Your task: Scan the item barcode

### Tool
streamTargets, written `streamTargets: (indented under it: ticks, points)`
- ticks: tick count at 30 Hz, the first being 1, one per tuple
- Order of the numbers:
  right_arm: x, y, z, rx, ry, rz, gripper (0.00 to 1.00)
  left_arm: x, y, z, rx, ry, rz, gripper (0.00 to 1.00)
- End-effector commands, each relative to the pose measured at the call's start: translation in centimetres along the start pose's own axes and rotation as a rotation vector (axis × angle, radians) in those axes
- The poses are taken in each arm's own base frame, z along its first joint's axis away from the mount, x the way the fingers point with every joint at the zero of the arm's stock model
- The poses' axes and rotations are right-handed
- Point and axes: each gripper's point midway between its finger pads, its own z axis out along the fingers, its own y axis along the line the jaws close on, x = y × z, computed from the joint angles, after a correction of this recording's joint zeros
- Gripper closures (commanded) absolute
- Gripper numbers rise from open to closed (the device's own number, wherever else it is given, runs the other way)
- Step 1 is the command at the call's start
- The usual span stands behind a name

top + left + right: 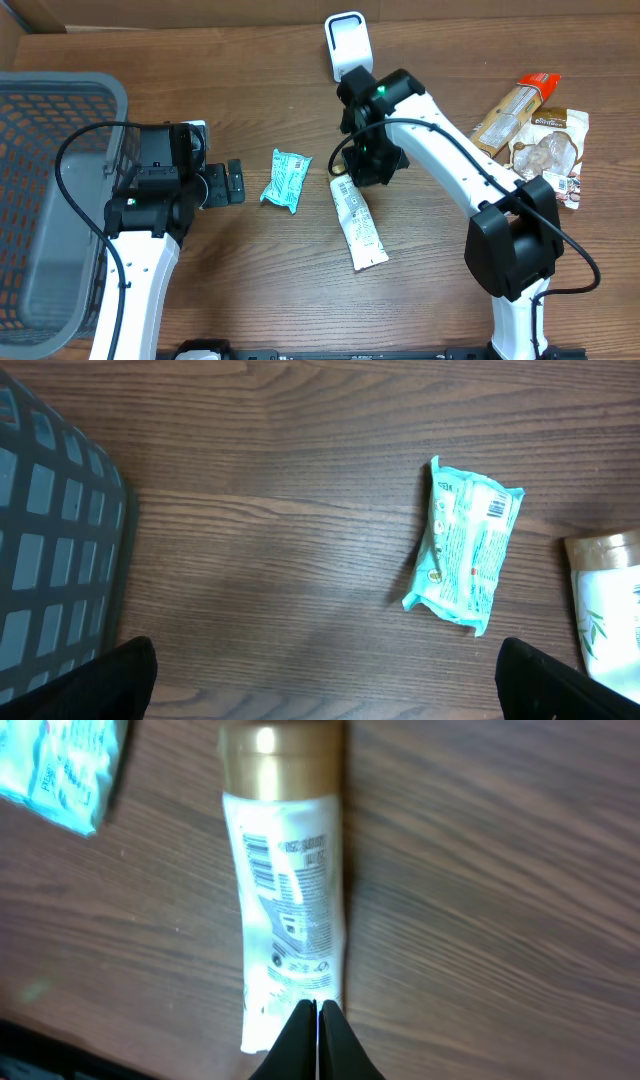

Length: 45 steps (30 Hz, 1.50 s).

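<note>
Right wrist view: right gripper (317, 1035) has fingers shut tip to tip, no gap, nothing btw them. Tips overlap the crimped tail of the white tube (290, 890) in that view, but overhead shows the tail lying free on the table (250, 290) w/ the wrist up over the cap end, so prob hovering above, not gripping. Tube lies flat, gold cap (283, 755) toward the scanner (346, 42), barcode (262, 865) face up in the cap half. Code-up helps: a grab across the body lower down would leave it uncovered, but fingers need to open first

Left gripper (325, 670) spread fully wide, empty, high over bare wood. Teal packet (465, 545) lies ahead of it, apart from the tube w/ a small gap. Basket (60, 530) sits close on the left arm's outer side, so little room there. Snack packs (545, 140) near the right edge, well clear of the tube. Scanner stands at the far edge just behind the right wrist, open wood btw it and the tube, so best free path is up and back. Risk imo: a sideways sweep nudges the packet
</note>
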Motion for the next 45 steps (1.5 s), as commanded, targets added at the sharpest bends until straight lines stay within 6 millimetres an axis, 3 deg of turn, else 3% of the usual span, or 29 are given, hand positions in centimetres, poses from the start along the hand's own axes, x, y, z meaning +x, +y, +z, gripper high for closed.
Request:
streamTargets:
  ticks: [1,6,17,23,25,27,29,33,37,41,45]
  points:
    - [1.5,0.6,2.0,-0.045,0.050,-0.036,0.96,0.1,0.2,0.2,-0.009,0.007,0.012,0.00]
    - [2.3,0.8,4.7,-0.091,0.072,-0.029,0.96,0.1,0.2,0.2,-0.009,0.007,0.012,0.00]
    - [3.1,2.1,6.7,-0.087,0.083,-0.043,0.96,0.1,0.2,0.2,-0.009,0.007,0.012,0.00]
    - [3.6,2.3,9.5,-0.086,0.069,0.009,0.96,0.1,0.2,0.2,-0.009,0.007,0.012,0.01]
    - [3.8,2.2,9.6,-0.085,0.075,0.016,0.89,0.1,0.2,0.2,-0.009,0.007,0.012,0.01]
    - [3.5,2.0,9.3,-0.088,0.068,0.023,0.70,0.1,0.2,0.2,-0.009,0.007,0.012,0.01]
    - [2.9,1.9,8.6,-0.092,0.056,0.031,0.59,0.1,0.2,0.2,-0.009,0.007,0.012,0.01]
    - [0.9,1.3,4.9,-0.112,-0.019,0.057,0.47,0.1,0.2,0.2,-0.009,0.007,0.012,0.00]
    - [0.8,-0.3,1.9,-0.134,-0.060,0.106,0.31,0.1,0.2,0.2,-0.009,0.007,0.012,0.00]
    - [1.6,0.0,1.7,-0.258,-0.019,0.064,0.26,0.1,0.2,0.2,-0.009,0.007,0.012,0.00]
    - [2.4,1.2,3.5,-0.369,0.011,0.045,0.22,0.1,0.2,0.2,-0.009,0.007,0.012,0.01]
